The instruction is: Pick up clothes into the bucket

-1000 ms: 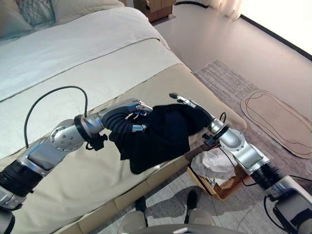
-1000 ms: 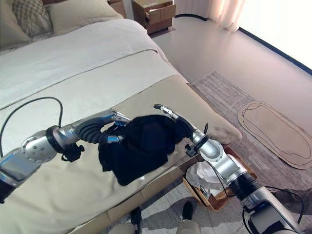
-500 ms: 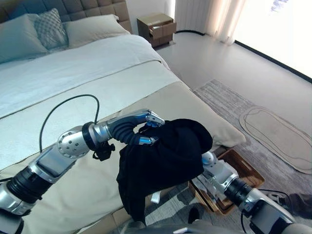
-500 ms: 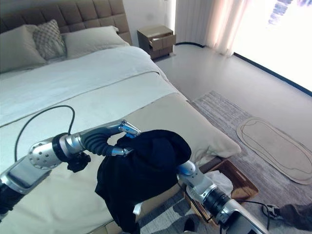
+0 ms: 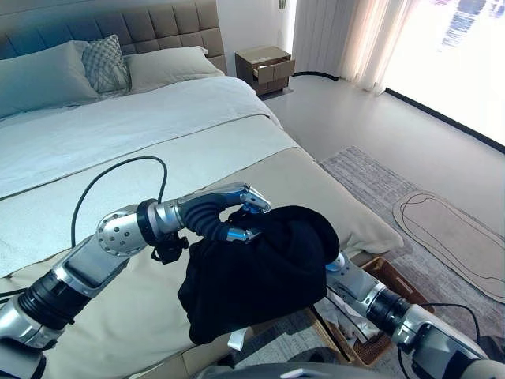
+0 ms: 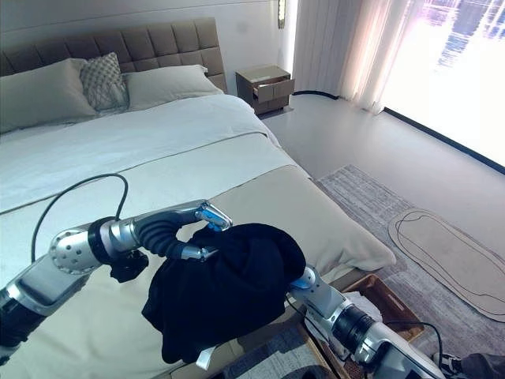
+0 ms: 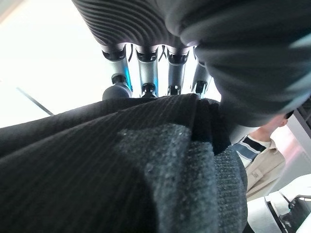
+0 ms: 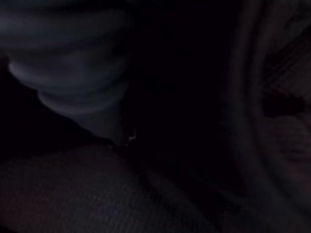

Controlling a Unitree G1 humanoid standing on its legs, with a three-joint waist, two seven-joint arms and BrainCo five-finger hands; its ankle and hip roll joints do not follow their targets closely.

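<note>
Now the black garment (image 5: 260,272) is lifted as a bundle over the foot corner of the bed (image 5: 316,170), at its foot edge, and part of it hangs down past that edge. The left hand (image 5: 241,215) lies on the top of the bundle with its fingers curled into the cloth, so it grips the garment from above; the left wrist view shows the fingers going down into the dark fabric. The right arm comes from below and its hand is buried under the cloth, so I cannot tell if it is closed or not. I think it supports the bundle from beneath so that no part drags along the bed.

The basket (image 5: 394,276), which I take as the bucket, stands on the floor just beside the bed's foot edge, below and to the right of the garment, and pale cloth already lies in it. Between the bundle and the basket the room is short and narrow, because the right arm itself crosses above the basket. To the right, the rug (image 5: 387,178) and the floor are free.
</note>
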